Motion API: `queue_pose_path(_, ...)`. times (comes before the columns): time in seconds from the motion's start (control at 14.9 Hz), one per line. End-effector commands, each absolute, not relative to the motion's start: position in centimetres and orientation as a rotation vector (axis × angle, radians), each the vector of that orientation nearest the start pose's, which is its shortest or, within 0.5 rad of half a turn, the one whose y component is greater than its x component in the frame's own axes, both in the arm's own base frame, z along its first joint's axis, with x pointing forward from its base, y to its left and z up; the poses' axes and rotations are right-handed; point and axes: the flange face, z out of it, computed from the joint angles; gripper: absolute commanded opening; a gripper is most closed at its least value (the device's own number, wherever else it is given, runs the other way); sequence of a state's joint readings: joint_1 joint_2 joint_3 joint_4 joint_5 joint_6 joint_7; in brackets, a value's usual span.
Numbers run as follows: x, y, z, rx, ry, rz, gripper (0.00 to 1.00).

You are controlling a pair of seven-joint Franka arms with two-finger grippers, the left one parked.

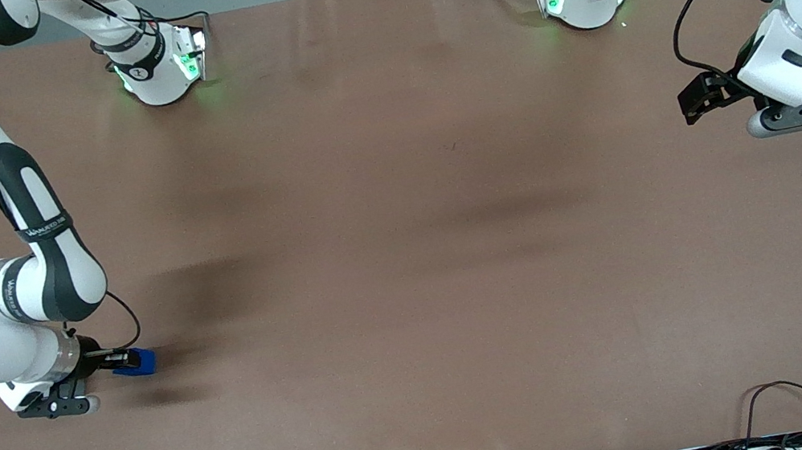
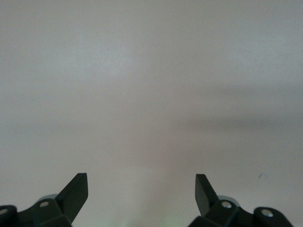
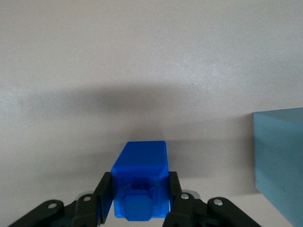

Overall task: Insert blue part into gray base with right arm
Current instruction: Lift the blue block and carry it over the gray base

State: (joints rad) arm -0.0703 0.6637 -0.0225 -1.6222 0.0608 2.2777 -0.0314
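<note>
The right arm's tool (image 3: 137, 201) grasps the blue part (image 3: 140, 182) between its fingers (image 3: 105, 196). Tool and part sit above the bench (image 1: 406, 257), beside the gray base (image 3: 279, 165).

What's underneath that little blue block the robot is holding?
The gripper holds the blue part above the bare brown table; only its shadow lies below. The block's own underside is hidden. A pale block, possibly the gray base, sits beside it.
</note>
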Motion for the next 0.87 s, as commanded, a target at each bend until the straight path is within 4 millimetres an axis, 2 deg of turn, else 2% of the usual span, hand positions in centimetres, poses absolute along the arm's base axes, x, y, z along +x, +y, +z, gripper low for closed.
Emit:
queue_pose_path(0.0, 68.7, -6.3, 23.7, -3.096, 0.128, 0.004, 0.0)
queue_pose_path(0.34, 69.4, -6.5, 27.1, -3.083, 0.125, 0.126, 0.0)
queue_pose_path(0.54, 69.8, -8.0, 29.1, -3.085, 0.1, 0.122, 0.0)
queue_pose_path(0.67, 69.9, -9.6, 32.8, -3.087, 0.033, 0.103, 0.0)
queue_pose_path(0.81, 70.0, -11.5, 35.3, -3.092, 0.026, 0.093, 0.0)
